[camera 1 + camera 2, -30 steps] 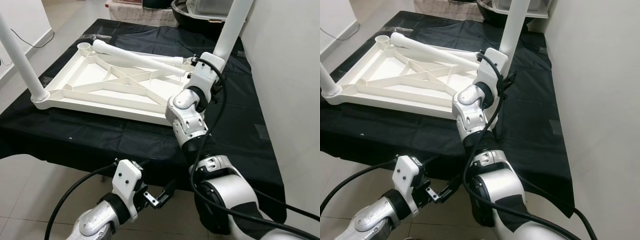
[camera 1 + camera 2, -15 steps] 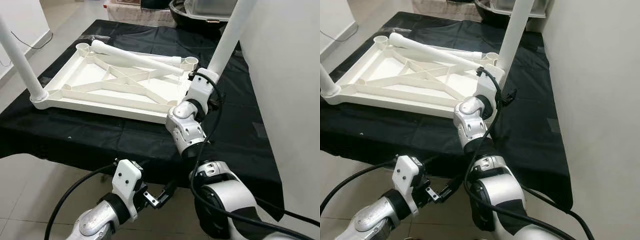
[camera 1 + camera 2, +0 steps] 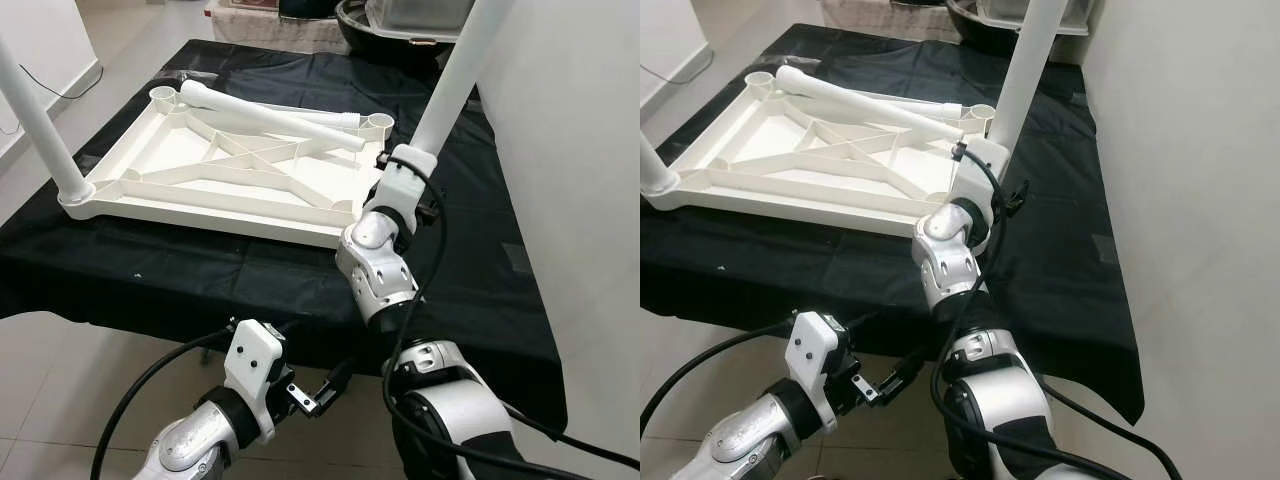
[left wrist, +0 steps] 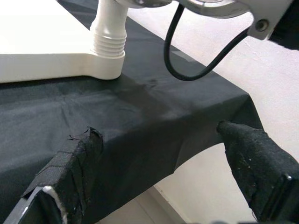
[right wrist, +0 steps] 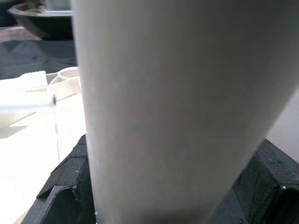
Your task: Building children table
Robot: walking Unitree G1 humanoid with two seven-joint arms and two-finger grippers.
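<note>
Even, bright indoor light — head views sharp, soft shadows under the white tabletop (image 3: pixel 220 170) on the black cloth (image 3: pixel 200 270). Right wrist view: table leg (image 5: pixel 163 107) close-up, blurred — dim edges.

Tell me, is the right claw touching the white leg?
Not gripping it. The right wrist view shows the leg standing between the open black fingers of the right claw.
</note>
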